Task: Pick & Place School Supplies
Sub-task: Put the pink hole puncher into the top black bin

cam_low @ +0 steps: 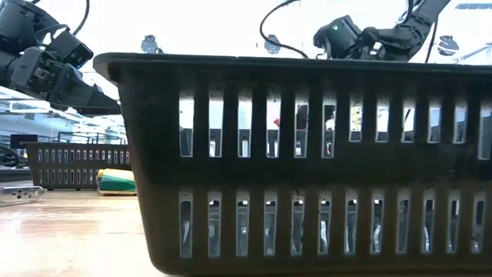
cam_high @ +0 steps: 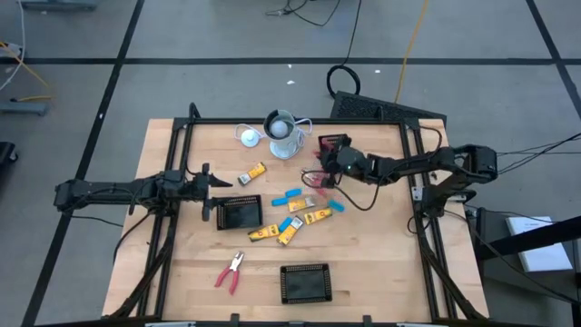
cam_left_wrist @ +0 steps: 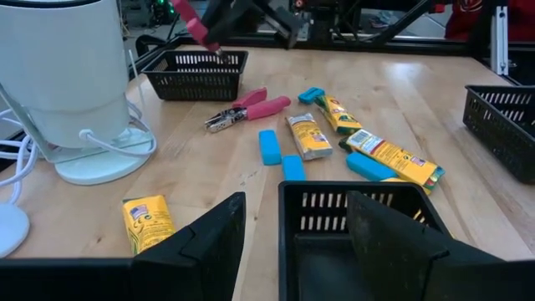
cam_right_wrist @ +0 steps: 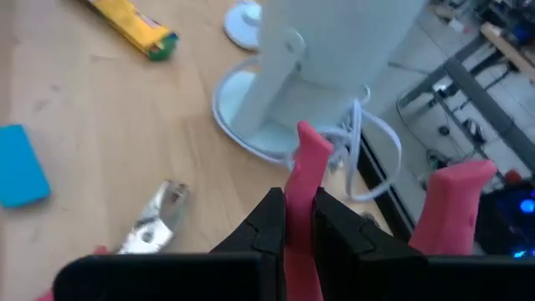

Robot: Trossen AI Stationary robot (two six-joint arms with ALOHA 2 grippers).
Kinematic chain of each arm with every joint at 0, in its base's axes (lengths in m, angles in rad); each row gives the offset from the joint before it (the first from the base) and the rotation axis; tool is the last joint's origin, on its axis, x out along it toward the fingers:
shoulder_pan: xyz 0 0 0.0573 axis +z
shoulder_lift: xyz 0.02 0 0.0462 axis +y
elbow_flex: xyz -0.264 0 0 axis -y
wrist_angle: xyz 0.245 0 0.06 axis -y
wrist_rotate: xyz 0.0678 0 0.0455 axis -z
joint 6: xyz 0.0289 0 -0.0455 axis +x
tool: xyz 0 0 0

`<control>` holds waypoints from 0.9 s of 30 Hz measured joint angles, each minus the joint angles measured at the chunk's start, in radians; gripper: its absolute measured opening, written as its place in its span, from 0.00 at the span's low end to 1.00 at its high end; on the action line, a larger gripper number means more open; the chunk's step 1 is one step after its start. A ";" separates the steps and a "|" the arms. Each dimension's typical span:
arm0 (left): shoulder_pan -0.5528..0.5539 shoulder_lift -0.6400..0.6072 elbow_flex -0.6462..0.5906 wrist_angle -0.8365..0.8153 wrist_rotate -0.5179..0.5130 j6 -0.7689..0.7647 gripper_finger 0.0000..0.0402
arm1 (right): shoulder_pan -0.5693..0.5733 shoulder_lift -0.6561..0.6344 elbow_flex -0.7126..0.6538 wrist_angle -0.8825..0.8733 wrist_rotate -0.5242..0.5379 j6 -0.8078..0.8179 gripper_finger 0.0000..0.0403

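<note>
My right gripper (cam_high: 327, 166) hangs over the table's far middle, shut on red-handled pliers (cam_right_wrist: 303, 176). A second pair of pliers (cam_left_wrist: 247, 109) lies on the table below it, its metal jaws (cam_right_wrist: 159, 216) showing in the right wrist view. A third pair (cam_high: 231, 271) lies near the front left. Several yellow-and-black pieces (cam_high: 313, 216) and light-blue pieces (cam_high: 292, 193) lie scattered at the table's middle. One yellow piece (cam_high: 257, 171) lies apart. My left gripper (cam_high: 209, 191) is open at the left side of a black mesh tray (cam_high: 239, 213); its fingers stand either side of the tray's corner (cam_left_wrist: 292, 201). My right gripper pinches one red handle (cam_right_wrist: 305, 159) of the pliers between its two fingers. The handle's free end sticks out past the fingertips. The other handle (cam_right_wrist: 451, 205) stands spread off to one side. The pliers are lifted clear of the table.
A pale grey cup (cam_high: 283, 132) on a white base and a round white disc (cam_high: 249, 136) stand at the far middle. A second black tray (cam_high: 334, 143) sits beside the right gripper, and a third (cam_high: 304, 282) near the front edge fills the low view (cam_low: 307, 154).
</note>
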 joint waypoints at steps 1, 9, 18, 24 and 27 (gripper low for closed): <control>0.000 0.000 0.000 0.000 -0.003 0.000 0.53 | -0.015 0.000 -0.004 -0.002 -0.018 0.009 0.07; 0.000 0.000 0.000 0.001 -0.012 0.008 0.53 | -0.100 0.000 -0.030 -0.038 -0.107 0.073 0.07; 0.000 0.000 0.000 0.001 -0.013 0.008 0.53 | -0.149 0.000 -0.081 -0.037 -0.166 0.124 0.07; 0.000 0.000 0.000 0.001 -0.013 0.002 0.53 | -0.151 0.000 -0.082 -0.036 -0.168 0.120 0.11; 0.000 0.000 0.000 0.000 -0.013 -0.001 0.53 | -0.151 0.000 -0.082 -0.035 -0.162 0.120 0.24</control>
